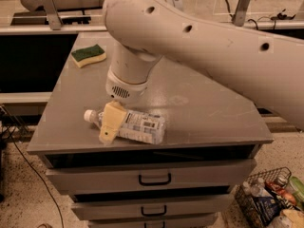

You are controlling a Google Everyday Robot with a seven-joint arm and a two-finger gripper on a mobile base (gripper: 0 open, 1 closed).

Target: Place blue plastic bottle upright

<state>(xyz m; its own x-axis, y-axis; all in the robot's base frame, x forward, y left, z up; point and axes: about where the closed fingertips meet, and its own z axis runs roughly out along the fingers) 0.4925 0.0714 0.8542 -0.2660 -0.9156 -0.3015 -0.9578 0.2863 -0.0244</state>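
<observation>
On the desk (pixel 209 108) the blue plastic bottle (pixel 142 126) lies on its side, jaws at its neck, a sponge (pixel 88 55) well behind it.

Flat blue plastic bottle (pixel 142 126), cap (pixel 89 115) left, near table (pixel 204 113) front; jaws over shoulder.
</observation>
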